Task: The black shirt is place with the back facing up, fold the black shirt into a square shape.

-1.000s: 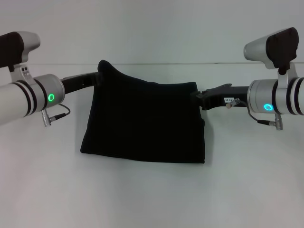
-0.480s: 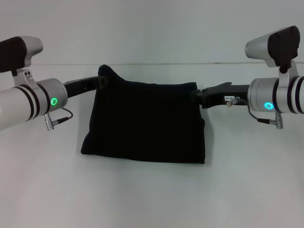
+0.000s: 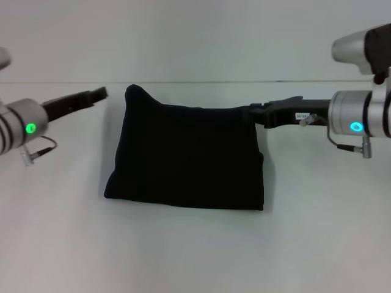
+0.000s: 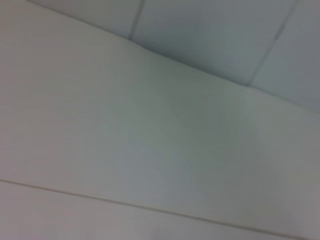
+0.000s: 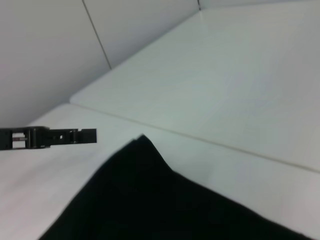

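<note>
Lying at the centre of the head view, the black shirt [image 3: 186, 157] is folded into a rough rectangle on the white table [image 3: 183, 250], with its upper left corner peaked upward and no lettering visible.

Change against the earlier pictures: the left gripper [image 3: 98, 93], which was at that peaked corner half a second ago, has withdrawn toward the left edge of the frame and now sits apart from the cloth, a strip of bare table between them. The peaked corner stands as it did. The right gripper [image 3: 256, 113] remains at the shirt's upper right corner, its tip touching the cloth edge; the right arm has shifted slightly toward the right edge of the frame.

Views compared: the right wrist view shows the shirt's peaked corner [image 5: 145, 150] in the lower centre and the left gripper [image 5: 82, 136] at middle left, clear of the cloth, its fingers partly open. The left wrist view shows only table and wall panels [image 4: 210, 40]; neither shirt nor gripper appears there.

Right gripper state: whether its fingers grip the cloth or are parted cannot be told from any view.
</note>
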You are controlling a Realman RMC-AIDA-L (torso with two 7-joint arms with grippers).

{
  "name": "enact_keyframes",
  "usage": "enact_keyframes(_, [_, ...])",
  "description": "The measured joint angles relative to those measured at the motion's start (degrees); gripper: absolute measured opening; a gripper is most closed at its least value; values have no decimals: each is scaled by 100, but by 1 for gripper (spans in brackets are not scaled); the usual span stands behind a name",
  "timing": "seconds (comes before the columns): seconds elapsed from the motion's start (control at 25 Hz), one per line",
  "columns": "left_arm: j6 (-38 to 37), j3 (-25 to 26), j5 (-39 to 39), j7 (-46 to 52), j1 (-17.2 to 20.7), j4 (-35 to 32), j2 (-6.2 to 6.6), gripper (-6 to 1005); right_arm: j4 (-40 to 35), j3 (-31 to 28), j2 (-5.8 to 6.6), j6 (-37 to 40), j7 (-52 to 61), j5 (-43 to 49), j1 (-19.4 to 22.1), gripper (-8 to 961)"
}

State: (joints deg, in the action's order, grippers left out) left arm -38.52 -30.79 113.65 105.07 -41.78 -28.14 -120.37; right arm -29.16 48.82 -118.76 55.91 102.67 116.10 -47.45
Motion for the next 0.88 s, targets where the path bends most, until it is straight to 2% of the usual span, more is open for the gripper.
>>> enact_keyframes(0.2, [-618, 199, 37, 306, 290, -307, 36, 623, -205, -330, 36, 407, 18, -7, 66, 158])
enact_keyframes(0.32, [-1015, 191, 45, 342, 340, -370, 23, 819, -209, -416, 73, 493, 18, -37, 69, 231])
enact_keyframes(0.52, [-1443, -211, 38, 262, 222, -359, -11, 923, -211, -549, 100, 515, 17, -68, 78, 371])
enact_keyframes(0.56, [-1443, -211, 38, 262, 222, -359, -11, 923, -212, -560, 104, 515, 17, -70, 78, 386])
enact_keyframes(0.6, [-1419, -457, 12, 217, 59, -309, -37, 923, -213, -569, 108, 507, 17, -72, 78, 400])
enact_keyframes(0.68, [-1309, -569, 10, 204, -81, -238, -59, 923, -213, -572, 109, 477, 16, -73, 76, 429])
enact_keyframes(0.88, [-1132, -612, 8, 91, -323, -149, -107, 922, -213, -568, 108, 470, 16, -73, 71, 429])
